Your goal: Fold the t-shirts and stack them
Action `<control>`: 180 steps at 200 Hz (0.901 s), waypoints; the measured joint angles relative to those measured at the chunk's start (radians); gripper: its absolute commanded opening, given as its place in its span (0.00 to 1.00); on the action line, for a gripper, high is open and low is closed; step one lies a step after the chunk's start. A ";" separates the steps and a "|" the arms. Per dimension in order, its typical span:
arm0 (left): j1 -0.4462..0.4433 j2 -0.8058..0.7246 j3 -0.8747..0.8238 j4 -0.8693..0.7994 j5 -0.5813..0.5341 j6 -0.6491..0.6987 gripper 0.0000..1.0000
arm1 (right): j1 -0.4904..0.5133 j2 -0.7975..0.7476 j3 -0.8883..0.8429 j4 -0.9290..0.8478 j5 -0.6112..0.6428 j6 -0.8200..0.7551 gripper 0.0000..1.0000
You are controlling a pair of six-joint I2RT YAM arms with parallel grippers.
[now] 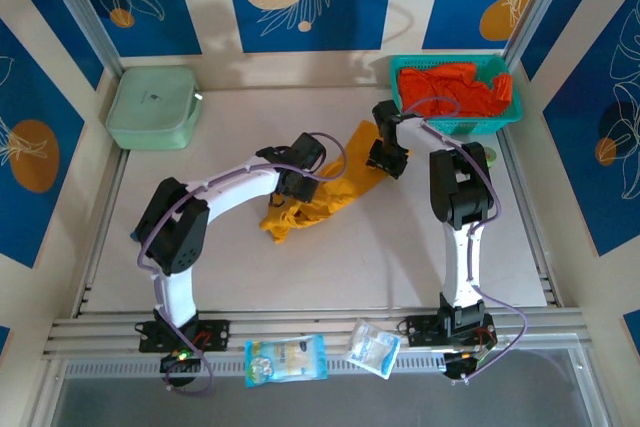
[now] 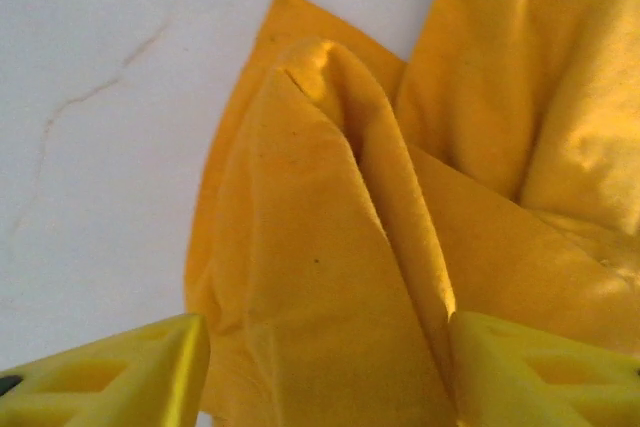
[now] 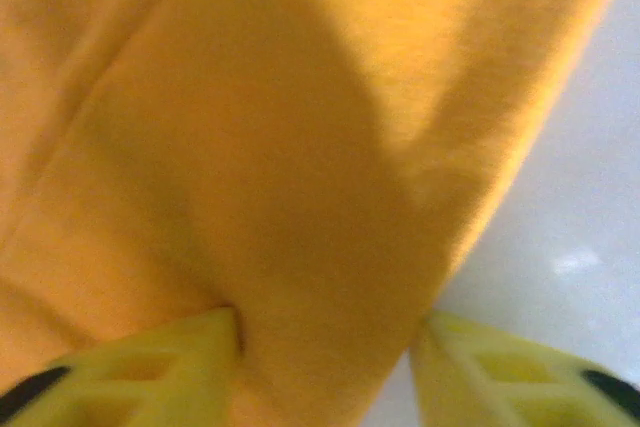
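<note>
Seemingly spreading, on the table (image 1: 400,257), the crumpled mustard-yellow t-shirt (image 1: 345,187), with red-orange t-shirts (image 1: 450,87) heaped in the teal basket (image 1: 470,127). Straddling its folds with left gripper (image 2: 327,332) and right gripper (image 3: 325,322); cannot tell whether clamped. Next: pinch firmly, draw apart flat.

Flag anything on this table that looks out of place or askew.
The mustard-yellow t-shirt lies bunched and twisted in a diagonal strip mid-table, not flat. The red-orange t-shirts sit in a crumpled heap in the teal basket. Two plastic packets lie on the near rail, unrelated to folding.
</note>
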 measured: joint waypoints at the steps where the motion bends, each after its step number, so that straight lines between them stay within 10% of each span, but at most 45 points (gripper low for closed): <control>1: 0.000 0.000 0.000 0.000 -0.001 0.004 0.43 | 0.000 0.000 0.000 0.001 -0.001 0.002 0.29; 23: 0.006 0.003 0.001 0.011 -0.032 -0.008 0.00 | -0.005 0.001 0.002 0.007 -0.013 0.011 0.11; 80: 0.021 -0.055 -0.023 0.036 -0.068 -0.018 0.00 | -0.001 -0.013 0.002 0.017 -0.015 0.006 0.00; 180: 0.018 -0.659 -0.166 -0.027 -0.024 -0.067 0.00 | 0.117 -0.111 0.297 -0.048 0.075 -0.196 0.00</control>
